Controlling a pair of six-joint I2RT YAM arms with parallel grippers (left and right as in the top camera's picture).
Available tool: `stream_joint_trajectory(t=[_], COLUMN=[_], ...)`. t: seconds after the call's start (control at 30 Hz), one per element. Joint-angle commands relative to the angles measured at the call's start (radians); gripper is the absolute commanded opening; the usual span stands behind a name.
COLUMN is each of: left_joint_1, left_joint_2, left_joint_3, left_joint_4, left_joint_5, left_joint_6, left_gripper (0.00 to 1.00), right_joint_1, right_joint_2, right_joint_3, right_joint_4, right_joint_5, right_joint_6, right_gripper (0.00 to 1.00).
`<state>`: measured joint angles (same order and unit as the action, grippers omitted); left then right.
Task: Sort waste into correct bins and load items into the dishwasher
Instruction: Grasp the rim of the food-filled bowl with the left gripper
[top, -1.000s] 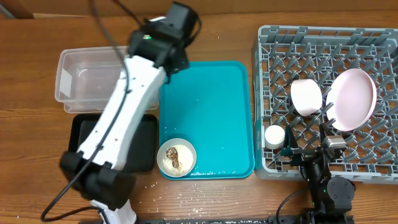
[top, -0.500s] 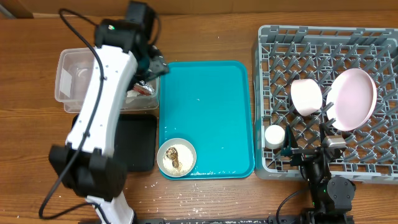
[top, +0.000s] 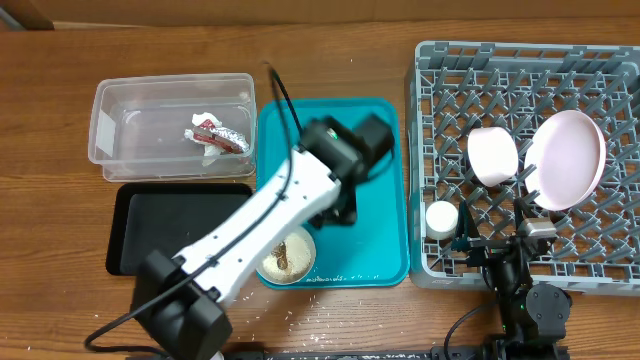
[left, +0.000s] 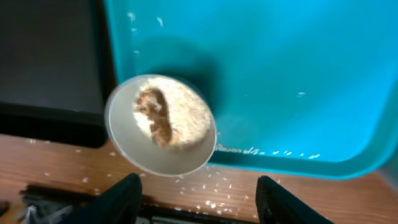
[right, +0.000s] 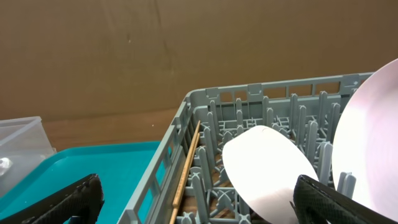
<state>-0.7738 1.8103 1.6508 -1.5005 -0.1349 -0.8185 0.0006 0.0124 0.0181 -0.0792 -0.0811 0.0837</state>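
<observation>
The grey-white bowl (left: 160, 124) of rice and brown scraps sits at the teal tray's near-left corner, partly under my left arm in the overhead view (top: 292, 258). My left gripper (left: 202, 202) hovers over the teal tray (top: 340, 205), open and empty. The red-and-silver wrapper (top: 222, 132) and white tissue (top: 208, 150) lie in the clear tub (top: 120, 100). The black tray (top: 150, 215) sits below it. The grey dish rack (top: 440, 60) holds the pink bowl (top: 492, 155), plate (top: 568, 160) and white cup (top: 441, 217). At the rack's front edge, my right gripper (right: 199, 208) stands open and empty.
The teal tray (top: 340, 150) lies between the bins and the rack. Loose rice grains (left: 249, 186) are scattered on the wooden table by the tray's front edge. A wooden chopstick (right: 186, 168) rests inside the rack's left wall.
My left arm swung to the clear tub, let go of the wrapper there, then moved right over the teal tray. Its jaws went from shut to open. The right arm stayed still.
</observation>
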Motion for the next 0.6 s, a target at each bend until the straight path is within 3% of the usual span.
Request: stream_joint_trajectory(t=[0.0,0.3,0.4,0.47,0.53,0.57], left_joint_1=[-0.06,-0.063,-0.063,-0.064,-0.064,-0.064], left_joint_2=[-0.007,-0.006,-0.006,-0.006,-0.006,-0.006], left_joint_3=[-0.172,-0.486,-0.522,-0.522,-0.522,-0.522], left_joint_4=[0.094,0.401,0.475,0.519,0.553,0.558], left_joint_5=[0.045,-0.026,-0.055,-0.082,-0.118,-0.127], left_joint_6=[-0.064,-0.083,-0.057,-0.002,0.035,0.038], left_gripper=[0.63,0.53,0.4,0.23,0.22,0.16], right_joint_1=[-0.002,-0.002,-0.002,-0.002,-0.002,-0.002], right_joint_2=[-0.01,-0.01,-0.01,-0.01,-0.01,-0.01], right_joint_3=[-0.01,-0.01,-0.01,-0.01,-0.01,-0.01], right_joint_4=[0.005,0.005,0.005,0.005,0.005,0.005], right_joint_5=[0.002,0.002,0.002,0.002,0.002,0.002], right_joint_6=[-0.003,-0.003,-0.003,-0.003,-0.003,-0.003], right_gripper=[1.0,1.0,1.0,1.0,1.0,1.0])
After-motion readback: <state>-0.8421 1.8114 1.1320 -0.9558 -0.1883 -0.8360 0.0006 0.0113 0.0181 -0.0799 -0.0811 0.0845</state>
